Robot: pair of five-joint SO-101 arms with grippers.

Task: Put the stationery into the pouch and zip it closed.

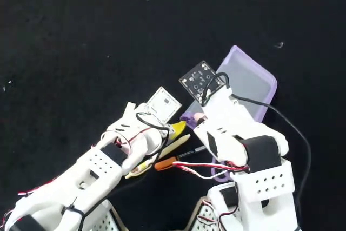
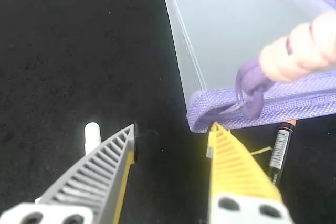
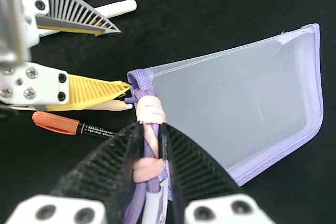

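Opening step, I'd say: right gripper [image 3: 149, 129] clamped on the pull cord [image 3: 148, 106] of the pouch [image 1: 248, 82] at three o'clock on the worktop [image 1: 81, 36], left gripper [image 2: 172, 128] gaping at its corner. Orange pen [image 1: 165, 162] waits outside near six o'clock; next, a bracing pinch.

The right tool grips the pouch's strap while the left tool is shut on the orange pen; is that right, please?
Not quite: the left tool is open, the pen lying loose beside it, as the left wrist view shows. The right tool does grip the strap.
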